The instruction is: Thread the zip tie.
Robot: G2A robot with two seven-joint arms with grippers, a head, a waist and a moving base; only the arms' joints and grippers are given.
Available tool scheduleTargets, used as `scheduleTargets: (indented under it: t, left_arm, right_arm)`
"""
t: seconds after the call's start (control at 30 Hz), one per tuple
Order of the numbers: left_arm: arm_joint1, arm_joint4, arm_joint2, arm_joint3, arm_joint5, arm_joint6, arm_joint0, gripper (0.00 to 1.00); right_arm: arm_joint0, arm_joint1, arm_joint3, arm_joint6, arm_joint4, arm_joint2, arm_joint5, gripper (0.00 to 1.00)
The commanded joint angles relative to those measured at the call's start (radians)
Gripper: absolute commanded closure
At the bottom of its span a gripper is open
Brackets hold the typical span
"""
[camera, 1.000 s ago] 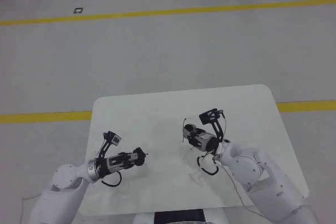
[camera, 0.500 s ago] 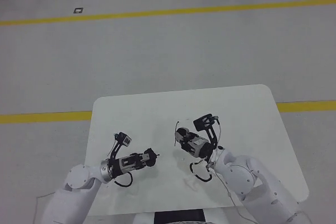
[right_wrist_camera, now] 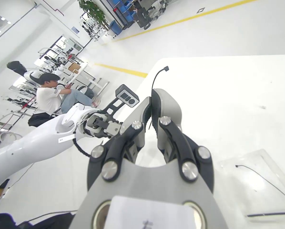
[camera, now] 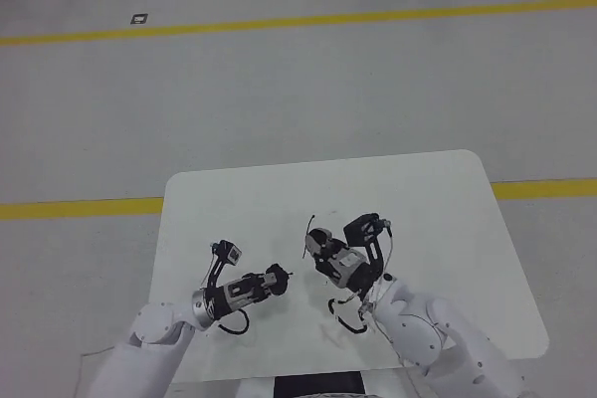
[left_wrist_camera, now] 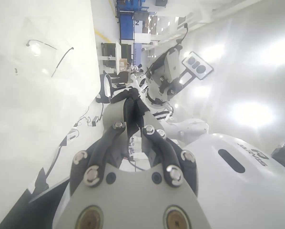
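My right gripper (camera: 316, 244) (right_wrist_camera: 152, 99) is shut on a black zip tie (right_wrist_camera: 158, 76). The strap rises from between the fingers, and its small square head is at the free end, above the white table (camera: 428, 199). In the top view the zip tie (camera: 308, 227) shows as a thin black line over that gripper. My left gripper (camera: 281, 277) (left_wrist_camera: 132, 94) hangs a short way to the left of it, tips pointing at it, fingers shut, with a small dark piece sticking out from between them. A small gap separates the two grippers.
A clear tray (right_wrist_camera: 264, 154) lies flat on the table beside the right arm, holding spare black zip ties (right_wrist_camera: 260, 173) (left_wrist_camera: 61, 59). The left arm (right_wrist_camera: 61, 125) sits low over the table's left edge. The far half of the table is bare.
The left gripper has moved right, toward the middle of the table. The right gripper, with the zip tie in it, has moved left and nearer, so the gap between them has shrunk.
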Motion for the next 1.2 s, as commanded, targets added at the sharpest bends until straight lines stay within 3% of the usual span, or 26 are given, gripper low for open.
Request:
scheduleTargets:
  t: [0.0,0.3,0.67,1.17]
  left_arm:
    - [-0.013,-0.001,-0.008,-0.003,0.0,0.009,0.001,1.0]
    - [-0.067,-0.002,-0.037,0.022,0.0,-0.017,-0.016,1.0]
    - [-0.067,-0.002,-0.037,0.022,0.0,-0.017,-0.016,1.0]
    - [-0.067,-0.002,-0.037,0.022,0.0,-0.017,-0.016,1.0]
  right_arm:
    - [-0.007,-0.002,-0.001,-0.022,-0.018,-0.008,0.003,1.0]
    - [-0.024,-0.011,0.0,-0.112,-0.063,-0.033,0.008,1.0]
    - [-0.025,-0.014,0.005,-0.124,-0.075,-0.048,0.001,1.0]
    - [-0.024,-0.032,0.025,-0.155,-0.157,-0.103,0.043,1.0]
